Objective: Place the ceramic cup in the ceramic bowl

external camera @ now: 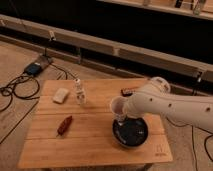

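The ceramic cup (pixel 117 106), small and pale, is at the end of my white arm, held just above the back left rim of the ceramic bowl (pixel 130 133). The bowl is black, glossy and round, and sits on the right part of the wooden table (pixel 90 145). My gripper (pixel 121 115) is at the cup, mostly hidden by the arm's bulky white wrist, and appears shut on the cup. The arm reaches in from the right.
A slim clear bottle (pixel 78 92) with a white cap stands at the back left of the table, with a pale block (pixel 61 95) beside it. A reddish-brown item (pixel 64 125) lies at the front left. A small dark flat rectangle (pixel 129 91) lies behind the cup. Cables and a blue device (pixel 34 67) are on the floor to the left.
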{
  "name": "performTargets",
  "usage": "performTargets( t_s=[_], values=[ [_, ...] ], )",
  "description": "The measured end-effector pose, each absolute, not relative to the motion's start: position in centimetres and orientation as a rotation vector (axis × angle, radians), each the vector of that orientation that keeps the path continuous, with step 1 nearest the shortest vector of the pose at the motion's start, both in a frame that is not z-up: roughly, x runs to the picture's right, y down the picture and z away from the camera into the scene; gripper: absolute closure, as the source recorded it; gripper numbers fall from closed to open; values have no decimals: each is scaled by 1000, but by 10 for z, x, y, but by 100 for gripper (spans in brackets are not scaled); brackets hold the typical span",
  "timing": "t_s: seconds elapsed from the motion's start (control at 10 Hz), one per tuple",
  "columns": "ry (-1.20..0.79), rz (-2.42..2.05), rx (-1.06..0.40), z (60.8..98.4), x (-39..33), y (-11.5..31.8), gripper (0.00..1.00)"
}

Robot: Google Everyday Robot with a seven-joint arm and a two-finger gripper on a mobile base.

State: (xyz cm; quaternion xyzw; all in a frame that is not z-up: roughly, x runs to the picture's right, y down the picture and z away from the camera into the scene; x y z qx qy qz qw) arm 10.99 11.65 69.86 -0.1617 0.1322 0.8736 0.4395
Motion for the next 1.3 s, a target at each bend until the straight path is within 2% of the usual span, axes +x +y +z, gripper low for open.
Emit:
performTargets(
  t_s=[0.4,0.9,1.3],
  values=[
    [327,2125,-441,706,109,106,100],
    [380,2184,-457,709,143,149,100],
    [371,2253,-469,726,166,173,100]
  ],
)
